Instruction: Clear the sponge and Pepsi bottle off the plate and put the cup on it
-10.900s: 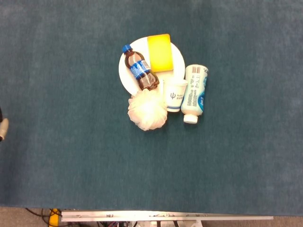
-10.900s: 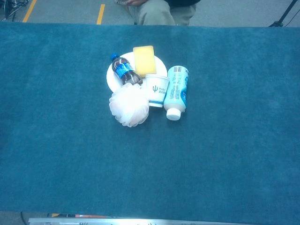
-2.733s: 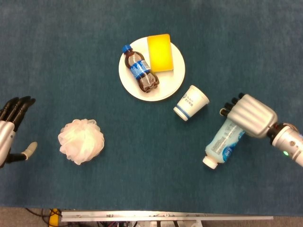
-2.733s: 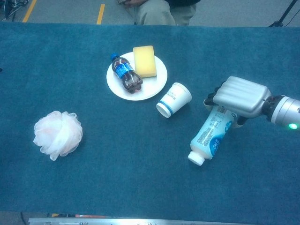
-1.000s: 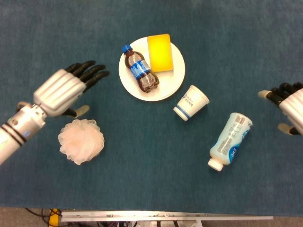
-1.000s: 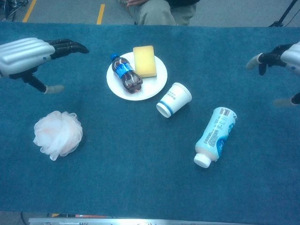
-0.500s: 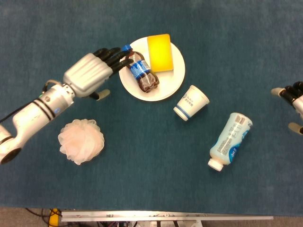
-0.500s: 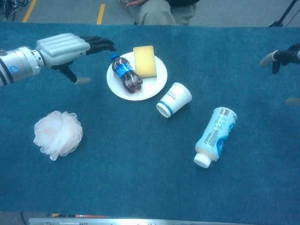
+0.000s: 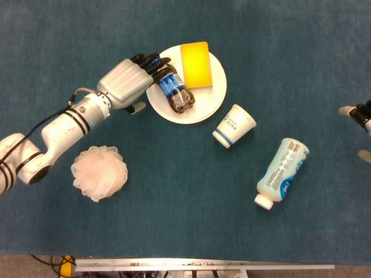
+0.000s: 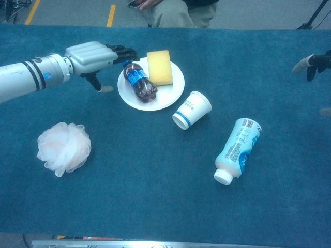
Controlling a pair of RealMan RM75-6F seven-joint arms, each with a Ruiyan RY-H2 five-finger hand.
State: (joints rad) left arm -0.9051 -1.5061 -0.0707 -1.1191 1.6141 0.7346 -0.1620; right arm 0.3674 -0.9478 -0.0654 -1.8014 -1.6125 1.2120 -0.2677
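Your left hand (image 9: 124, 83) reaches over the cap end of the Pepsi bottle (image 9: 173, 92), fingers spread, grasping nothing. The brown bottle with its blue label lies flat on the white plate (image 9: 213, 98) beside the yellow sponge (image 9: 195, 64). The cup (image 9: 232, 125) lies tipped just beside the plate. Your right hand (image 10: 316, 61) shows only at the edge; its fingers cannot be judged.

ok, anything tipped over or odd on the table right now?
The cup lies on its side beside the plate. The white bottle lies flat too, cap on. No spill visible.
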